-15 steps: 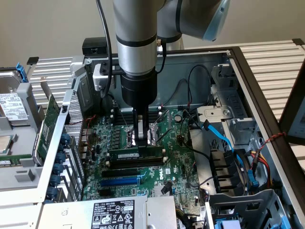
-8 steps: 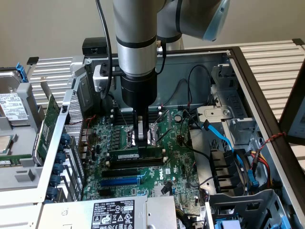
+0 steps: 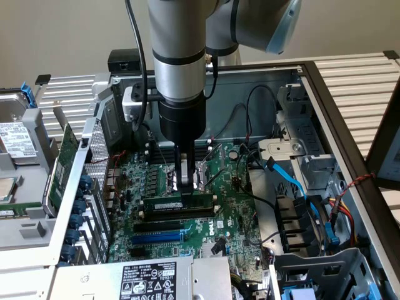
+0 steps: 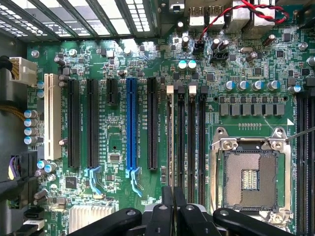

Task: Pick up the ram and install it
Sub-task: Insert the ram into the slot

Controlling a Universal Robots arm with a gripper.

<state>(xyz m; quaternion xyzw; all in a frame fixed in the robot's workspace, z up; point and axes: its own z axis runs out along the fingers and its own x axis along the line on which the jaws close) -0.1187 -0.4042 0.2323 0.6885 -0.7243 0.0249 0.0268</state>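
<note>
The ram (image 3: 178,203), a thin green stick with a small white label, stands on edge in the memory slot farthest from the CPU socket (image 3: 187,169), level with the board. My gripper (image 3: 185,184) comes straight down onto the middle of its top edge, fingers together and shut on it. In the wrist view the ram (image 4: 170,142) is a thin edge-on line running away from my fingertips (image 4: 167,196), beside three bare black memory slots (image 4: 191,132).
The open CPU socket (image 4: 248,179) lies beside the slots. A blue expansion slot (image 4: 131,123) and black ones sit on the other side. Blue cables (image 3: 294,181) and drive cages fill the exterior view's right. A green expansion card (image 3: 62,162) leans outside the case at its left.
</note>
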